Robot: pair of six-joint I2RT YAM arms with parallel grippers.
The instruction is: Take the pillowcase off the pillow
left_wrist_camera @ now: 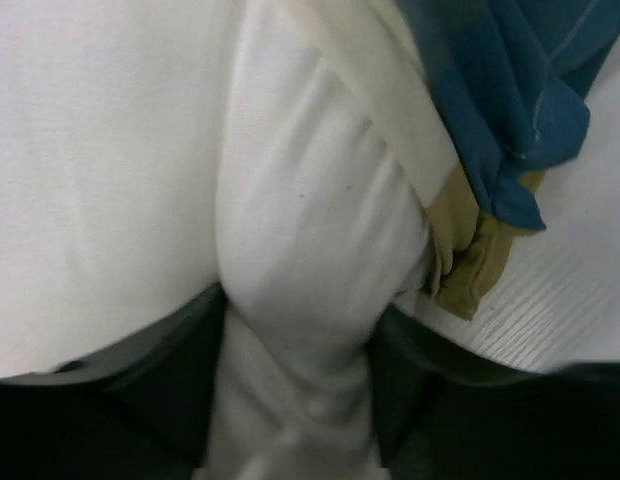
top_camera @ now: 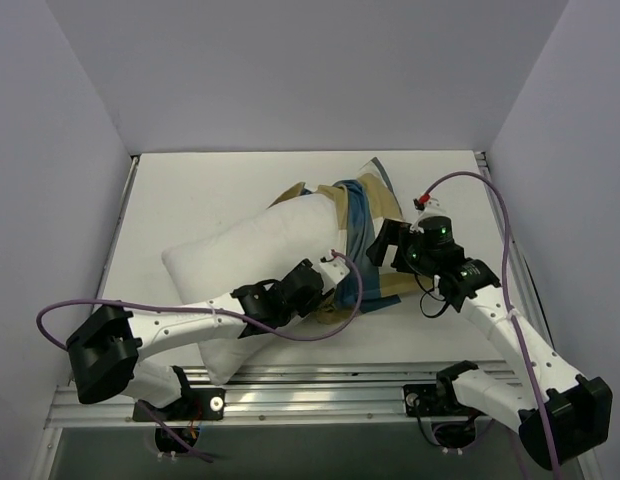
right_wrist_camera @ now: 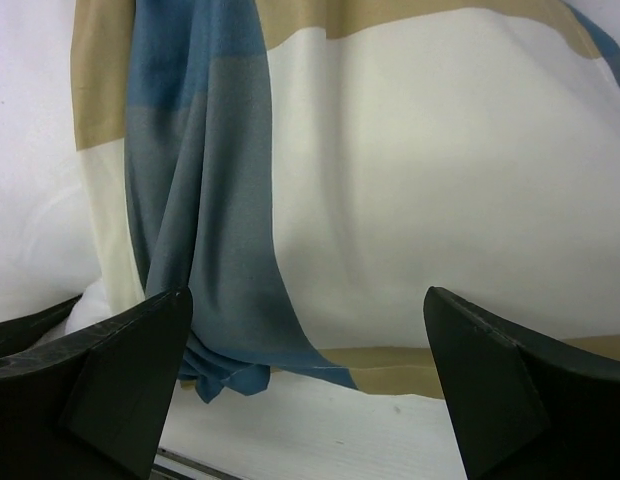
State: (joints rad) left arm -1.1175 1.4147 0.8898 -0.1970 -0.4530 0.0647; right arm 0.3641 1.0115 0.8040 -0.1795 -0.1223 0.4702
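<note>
We find the pillow (top_camera: 240, 270) lying slantwise across the middle of the table (top_camera: 190, 190) in the overhead view, its lower left end near the arm bases and most of its white body bare. The pillowcase (top_camera: 358, 225) is bunched over the pillow's upper right end, just right of centre frame, in crumpled folds of blue, tan and white, with a part trailing onto the table below it. The left gripper (top_camera: 315, 282) sits at the pillow's lower right edge, against the gathered cover. In the left wrist view the left gripper (left_wrist_camera: 295, 395) has its jaws half open and closing around a raised fold of the pillow (left_wrist_camera: 110, 180), which bulges between the dark fingers at bottom centre; the pillowcase (left_wrist_camera: 510, 110) hangs at upper right. The right gripper (top_camera: 386, 246) stands just right of the bunched fabric. In the right wrist view the right gripper (right_wrist_camera: 308, 300) has its jaws spread wide with nothing between them, and the pillowcase (right_wrist_camera: 210, 200) drapes before them.
</note>
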